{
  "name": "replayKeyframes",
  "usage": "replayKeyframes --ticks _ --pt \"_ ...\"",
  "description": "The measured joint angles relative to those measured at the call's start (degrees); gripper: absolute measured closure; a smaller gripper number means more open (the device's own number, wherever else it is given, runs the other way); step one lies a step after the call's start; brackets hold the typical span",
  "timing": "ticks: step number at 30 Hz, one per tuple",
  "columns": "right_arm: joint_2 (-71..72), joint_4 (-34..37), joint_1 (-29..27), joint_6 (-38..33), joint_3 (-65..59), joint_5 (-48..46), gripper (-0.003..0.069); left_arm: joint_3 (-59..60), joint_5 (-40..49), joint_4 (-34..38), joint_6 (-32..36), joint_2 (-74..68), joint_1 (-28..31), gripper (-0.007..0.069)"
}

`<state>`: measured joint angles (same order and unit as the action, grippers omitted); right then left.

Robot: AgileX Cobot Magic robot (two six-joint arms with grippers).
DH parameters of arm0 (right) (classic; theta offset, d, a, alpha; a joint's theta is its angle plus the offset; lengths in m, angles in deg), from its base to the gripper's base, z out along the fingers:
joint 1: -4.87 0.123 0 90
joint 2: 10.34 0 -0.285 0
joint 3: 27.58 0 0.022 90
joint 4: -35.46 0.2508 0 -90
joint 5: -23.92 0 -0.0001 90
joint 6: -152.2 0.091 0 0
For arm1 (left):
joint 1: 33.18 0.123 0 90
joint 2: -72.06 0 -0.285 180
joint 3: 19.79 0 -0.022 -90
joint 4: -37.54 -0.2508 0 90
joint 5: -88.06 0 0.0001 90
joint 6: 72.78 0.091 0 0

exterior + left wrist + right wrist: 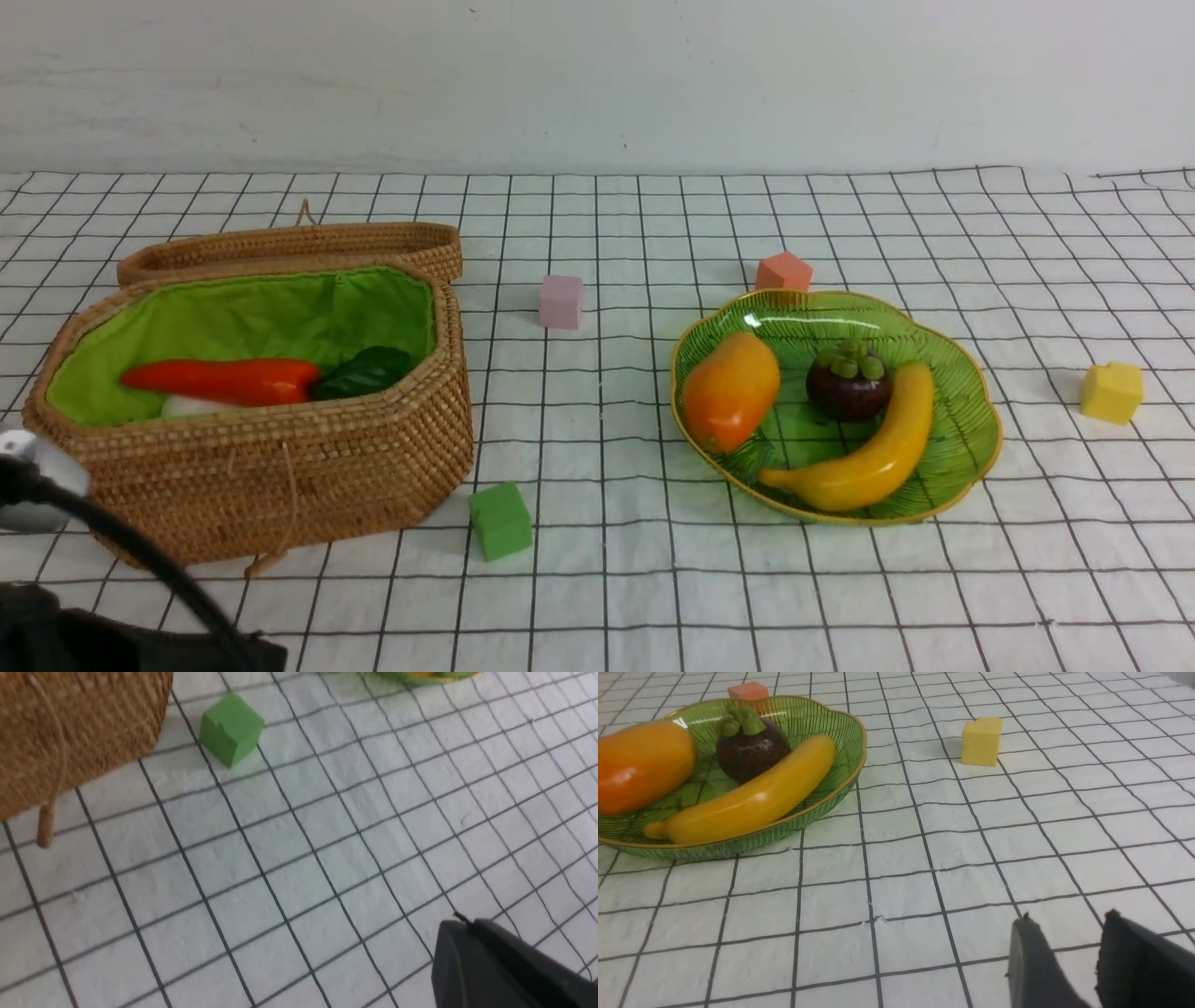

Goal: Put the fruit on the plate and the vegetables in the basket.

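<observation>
- Left pincer [462, 917] closed, empty; vegetables [266, 381] in the basket [373, 457] ahead of it;
- right pincer [1069, 917] parted, empty; fruit [864, 471] plated ahead of it;
- sorting looks finished; next, merely withdraw.

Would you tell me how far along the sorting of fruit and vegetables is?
The fruit side looks done: mango, mangosteen and banana lie on the green plate. In the basket are the red pepper and something white, mostly hidden. Neither hand holds anything. No loose produce shows, so probably nothing is left.
</observation>
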<state>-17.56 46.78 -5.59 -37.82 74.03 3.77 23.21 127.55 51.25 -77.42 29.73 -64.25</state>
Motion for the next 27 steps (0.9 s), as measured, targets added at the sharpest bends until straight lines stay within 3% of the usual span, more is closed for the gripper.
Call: replayKeyframes --ticks 7,14,19,27 --pt "0.0 0.1 0.0 0.0 0.0 0.0 0.0421 6.0 -12.6 -9.2 0.0 18.4 1.3 0.0636" --pt "0.0 0.0 0.0 0.0 0.0 0.0 0.0421 17.4 -18.1 -10.7 -0.4 34.0 14.8 0.0634" --pt "0.0 0.0 0.0 0.0 0.0 0.0 0.0421 28.6 -21.0 -11.4 -0.4 35.1 22.0 0.0630" --pt "0.0 0.0 0.0 0.0 0.0 0.0 0.0421 36.0 -17.4 -11.6 -0.4 35.1 23.3 0.0627"
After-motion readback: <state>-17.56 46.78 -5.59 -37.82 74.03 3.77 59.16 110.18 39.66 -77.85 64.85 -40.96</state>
